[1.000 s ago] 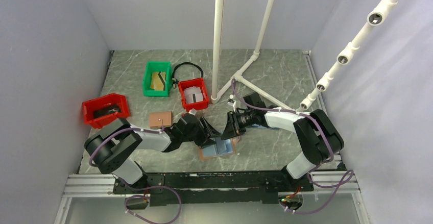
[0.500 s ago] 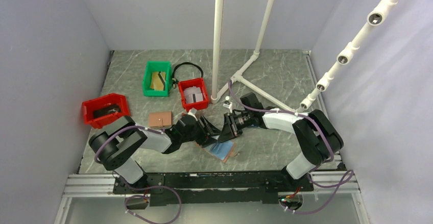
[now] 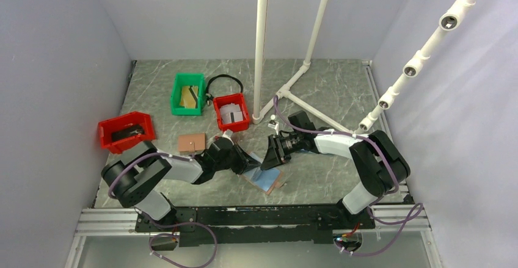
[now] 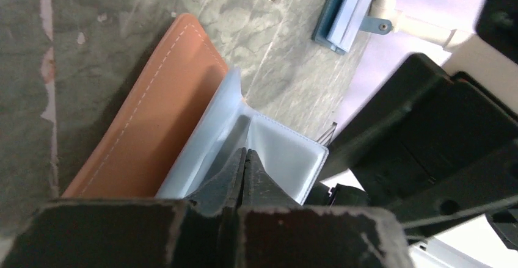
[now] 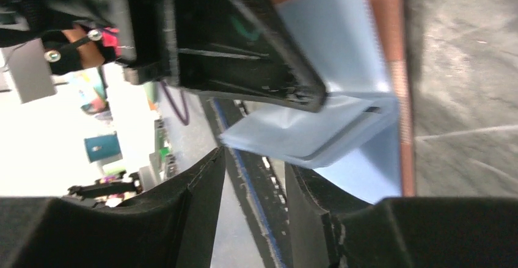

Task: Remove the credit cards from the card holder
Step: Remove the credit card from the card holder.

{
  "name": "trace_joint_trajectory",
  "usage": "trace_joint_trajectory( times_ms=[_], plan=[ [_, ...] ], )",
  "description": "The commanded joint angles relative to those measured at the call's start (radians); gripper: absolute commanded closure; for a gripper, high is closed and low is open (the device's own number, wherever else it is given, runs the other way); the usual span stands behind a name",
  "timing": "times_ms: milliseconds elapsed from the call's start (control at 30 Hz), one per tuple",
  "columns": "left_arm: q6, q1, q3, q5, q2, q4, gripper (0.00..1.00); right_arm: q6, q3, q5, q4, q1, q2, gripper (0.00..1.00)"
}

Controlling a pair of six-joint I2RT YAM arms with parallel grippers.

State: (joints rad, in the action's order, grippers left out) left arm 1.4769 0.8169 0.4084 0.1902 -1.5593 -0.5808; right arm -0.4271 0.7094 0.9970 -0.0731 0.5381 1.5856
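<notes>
L hand [image 4: 245, 153]: fingers pressed tight together, tips pinching the light-blue inner flap of the card holder [image 4: 143, 140]; flap stands raised off the rest.
R hand [image 5: 253, 161]: fingers apart, modest gap, nothing betw. them; tips just beside the raised flap's free edge, opp. the L hand.
Card holder pos.: open on the counter [image 3: 330, 85], near front, mid, betw. the two hands; blue lining up in top view, brown edge showing.
Credit cards: can't tell, none made out apart from the blue lining.
Blue holder [image 4: 345, 5]: all blue, on counter beyond the card holder, apart from it.
Bins: green bin [image 3: 187, 77] & red bin [image 3: 229, 99] side by side, back-left; 2nd red bin [image 3: 122, 119] far left.
Brown flat piece [image 3: 192, 142]: on counter, left of L hand, apart.
</notes>
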Motion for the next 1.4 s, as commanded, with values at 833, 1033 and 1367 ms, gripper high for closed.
trace_joint_trajectory(
  times_ms=[833, 1033, 1367],
  plan=[
    [-0.259, -0.025, 0.146, 0.004, 0.284, 0.578, 0.39, 0.021, 0.075, 0.027, 0.007, -0.018, 0.095, 0.90],
    [-0.266, -0.025, 0.144, 0.041, 0.248, 0.531, 0.32, -0.015, 0.089, 0.067, 0.030, -0.018, 0.125, 0.75],
    [-0.314, -0.025, 0.068, 0.078, 0.359, 0.428, 0.28, -0.179, 0.145, 0.156, 0.111, -0.017, 0.215, 0.75]
  ],
)
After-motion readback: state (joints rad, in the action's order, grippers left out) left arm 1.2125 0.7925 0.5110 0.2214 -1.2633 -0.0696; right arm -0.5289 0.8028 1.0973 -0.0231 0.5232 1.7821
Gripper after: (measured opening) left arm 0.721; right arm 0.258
